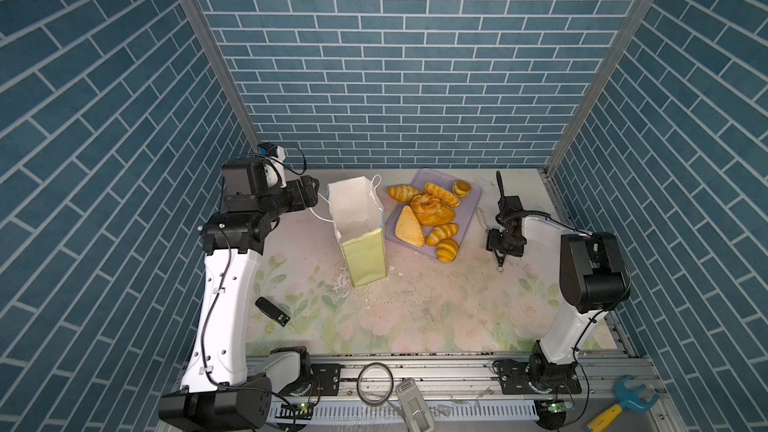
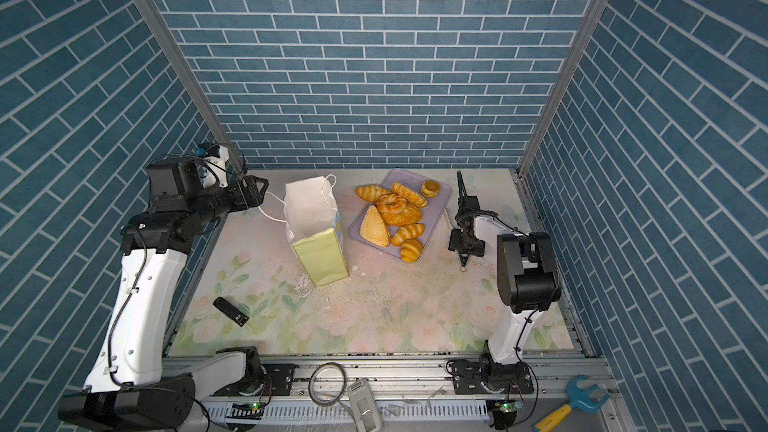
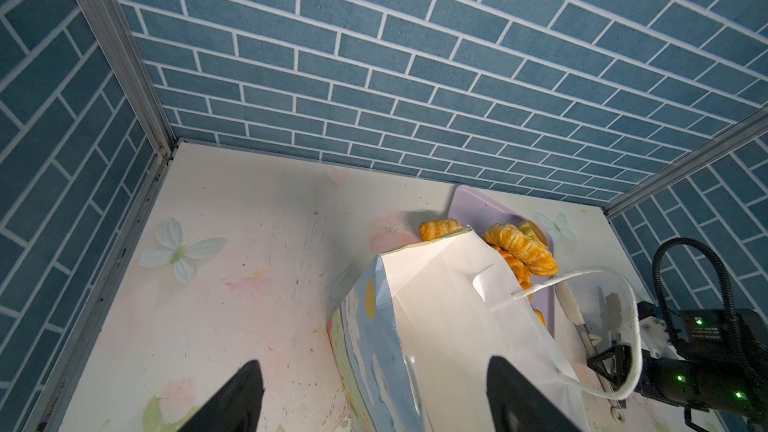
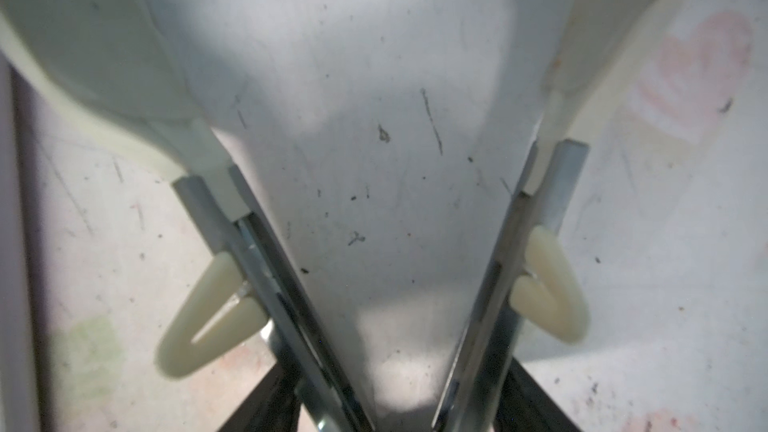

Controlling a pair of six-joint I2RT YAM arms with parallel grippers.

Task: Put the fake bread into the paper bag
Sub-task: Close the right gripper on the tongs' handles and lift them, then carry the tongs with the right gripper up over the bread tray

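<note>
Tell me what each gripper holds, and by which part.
The right gripper holds cream-tipped metal tongs by their arms near the hinge; the open left gripper holds nothing.

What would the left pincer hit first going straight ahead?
The paper bag: its light blue side panel lies dead ahead of the open left pincer. Depth is unclear; the gap looks short.

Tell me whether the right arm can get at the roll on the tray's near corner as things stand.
Probably yes: the right gripper, holding tongs, sits beside the tray; nothing lies between it and the roll, and the paper bag stands beyond the tray.
</note>
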